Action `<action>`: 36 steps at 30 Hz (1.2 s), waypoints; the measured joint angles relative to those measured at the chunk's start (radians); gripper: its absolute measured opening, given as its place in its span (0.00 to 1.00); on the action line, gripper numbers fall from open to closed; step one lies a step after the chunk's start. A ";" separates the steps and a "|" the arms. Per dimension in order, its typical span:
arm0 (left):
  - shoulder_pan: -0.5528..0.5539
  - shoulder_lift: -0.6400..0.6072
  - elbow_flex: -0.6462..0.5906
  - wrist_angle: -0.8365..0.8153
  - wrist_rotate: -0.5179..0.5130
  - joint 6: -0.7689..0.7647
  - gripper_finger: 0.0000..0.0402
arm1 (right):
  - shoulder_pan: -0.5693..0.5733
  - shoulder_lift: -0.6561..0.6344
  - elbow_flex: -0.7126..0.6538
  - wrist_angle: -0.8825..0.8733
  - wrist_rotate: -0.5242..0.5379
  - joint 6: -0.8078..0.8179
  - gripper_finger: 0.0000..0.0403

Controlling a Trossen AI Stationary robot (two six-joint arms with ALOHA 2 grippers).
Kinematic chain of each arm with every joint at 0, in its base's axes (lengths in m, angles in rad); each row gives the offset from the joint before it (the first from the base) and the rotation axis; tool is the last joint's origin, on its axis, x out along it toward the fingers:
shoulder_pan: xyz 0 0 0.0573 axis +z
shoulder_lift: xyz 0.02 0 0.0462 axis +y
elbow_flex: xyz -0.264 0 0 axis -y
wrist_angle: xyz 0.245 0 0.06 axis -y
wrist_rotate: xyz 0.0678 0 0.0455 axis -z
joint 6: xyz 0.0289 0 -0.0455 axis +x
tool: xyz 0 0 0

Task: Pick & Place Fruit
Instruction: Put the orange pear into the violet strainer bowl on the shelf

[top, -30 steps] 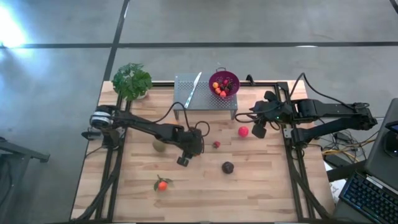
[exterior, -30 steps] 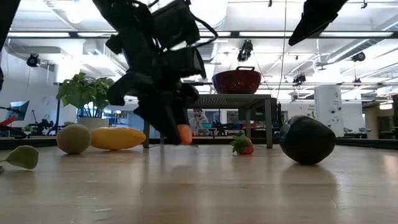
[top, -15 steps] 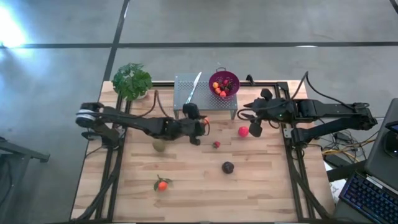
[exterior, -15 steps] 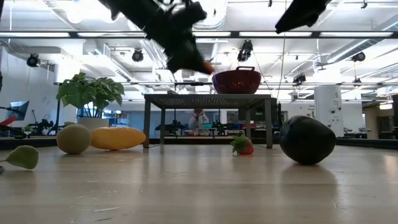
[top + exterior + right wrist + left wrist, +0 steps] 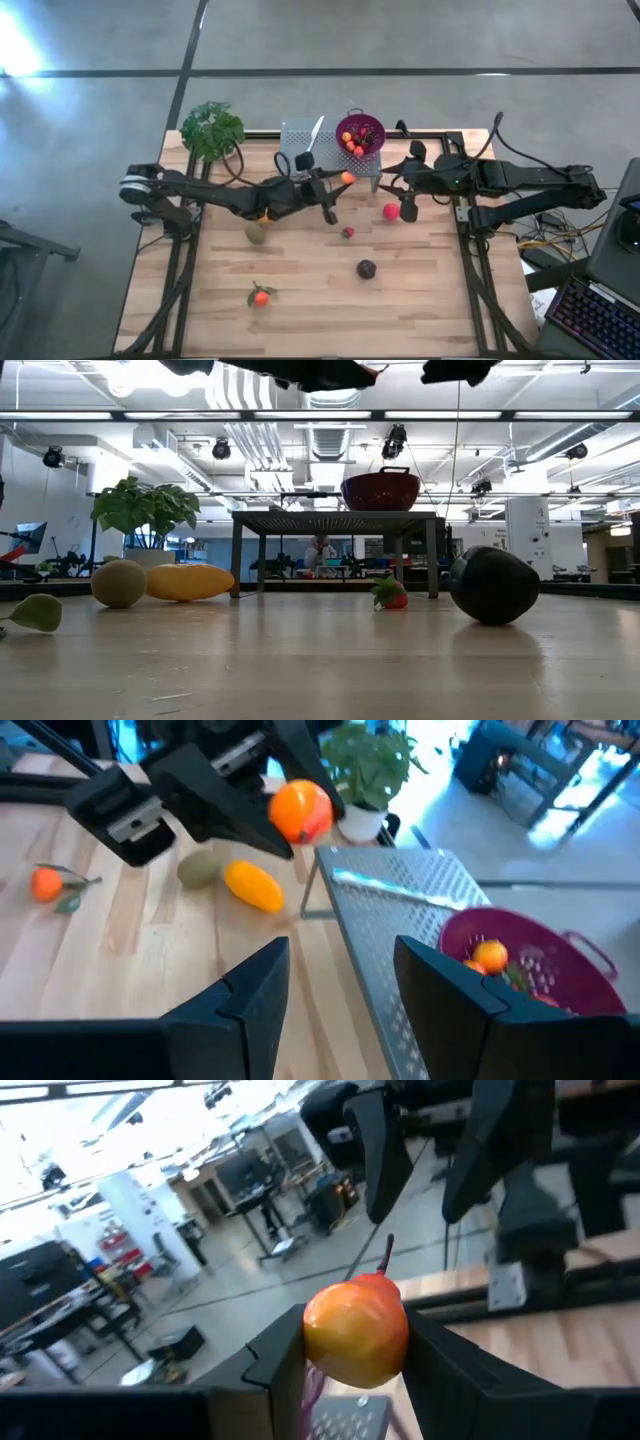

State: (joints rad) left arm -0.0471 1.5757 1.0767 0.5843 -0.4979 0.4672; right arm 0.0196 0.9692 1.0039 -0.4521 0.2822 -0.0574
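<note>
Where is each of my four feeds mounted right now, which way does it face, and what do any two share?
High: overhead, straight down; both arms, left gripper holding the orange fruit.
Low: table height, looking level across to the shelf; arm parts at the top edge.
Left wrist: on the left arm, past its fingers pinching the orange fruit.
Right wrist: on the right arm, past the open right gripper toward the purple colander.
Shared: both wrist views show the orange fruit.

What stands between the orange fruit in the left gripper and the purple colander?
Nothing visible. The left gripper holds the orange fruit in the air beside the metal stand; the purple colander on it is open-topped.
</note>
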 joint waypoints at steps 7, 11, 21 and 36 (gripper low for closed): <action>0.043 0.000 0.009 0.036 0.154 -0.124 0.37 | 0.000 0.033 0.000 0.045 -0.004 -0.034 0.37; 0.059 0.020 0.038 0.037 0.185 -0.143 0.37 | 0.000 0.062 0.000 0.063 -0.004 -0.058 0.34; 0.065 0.055 0.060 0.027 0.193 -0.155 0.37 | 0.000 0.076 0.004 0.105 0.001 -0.081 0.30; 0.066 0.070 0.067 0.045 0.204 -0.155 0.37 | -0.001 0.074 0.005 0.152 0.001 -0.113 0.34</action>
State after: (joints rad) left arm 0.0185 1.6455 1.1439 0.6288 -0.2940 0.3122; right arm 0.0189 1.0435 1.0092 -0.3000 0.2836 -0.1707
